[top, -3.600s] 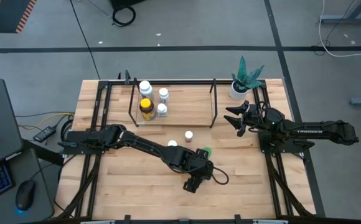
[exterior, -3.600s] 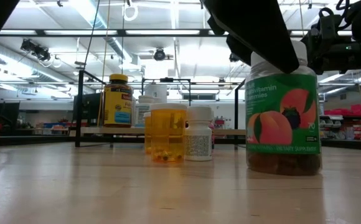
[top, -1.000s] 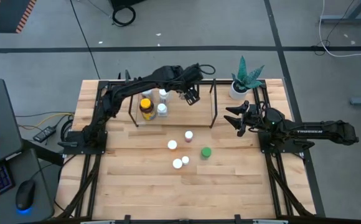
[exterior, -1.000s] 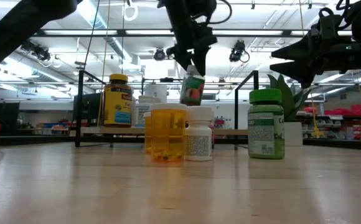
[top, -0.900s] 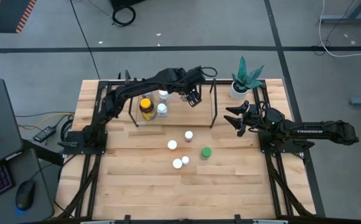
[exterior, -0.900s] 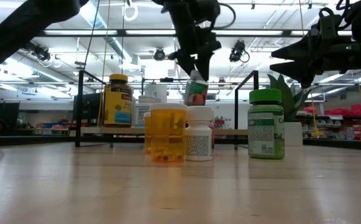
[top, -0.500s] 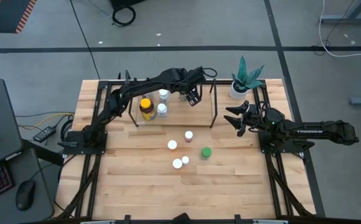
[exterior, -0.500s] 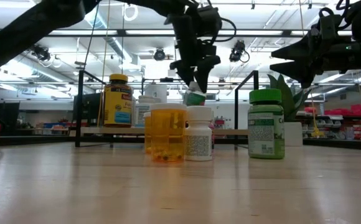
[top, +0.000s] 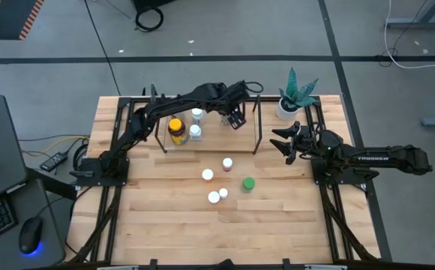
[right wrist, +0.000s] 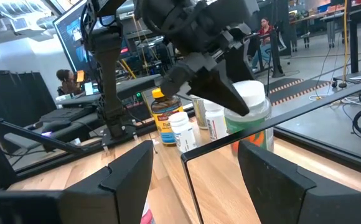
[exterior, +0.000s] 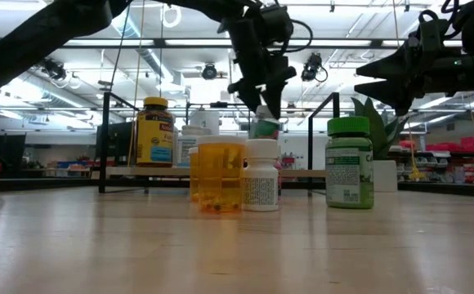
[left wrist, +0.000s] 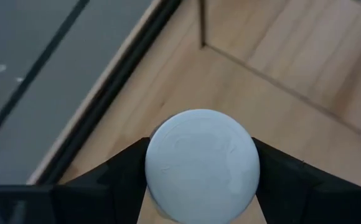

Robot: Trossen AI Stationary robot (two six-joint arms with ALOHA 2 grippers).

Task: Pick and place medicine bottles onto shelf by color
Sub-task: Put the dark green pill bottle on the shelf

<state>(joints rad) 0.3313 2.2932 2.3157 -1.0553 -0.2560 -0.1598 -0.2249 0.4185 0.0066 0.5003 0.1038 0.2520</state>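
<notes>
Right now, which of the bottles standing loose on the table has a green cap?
The green-capped bottle, nearest the right arm's side. The other loose bottles have white or pinkish caps.

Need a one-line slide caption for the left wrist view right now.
Left tool grips a white-capped bottle above the light-wood shelf.

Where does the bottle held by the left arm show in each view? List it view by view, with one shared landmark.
High view: hidden under the left tool, over the shelf's right part.
Low view: bottle above the white-capped bottle, below the tool.
Left wrist view: its white cap between the dark fingers.
Right wrist view: right of center, white cap and green label, tool on top.
Shared landmark: the wooden shelf with its black frame.
</notes>
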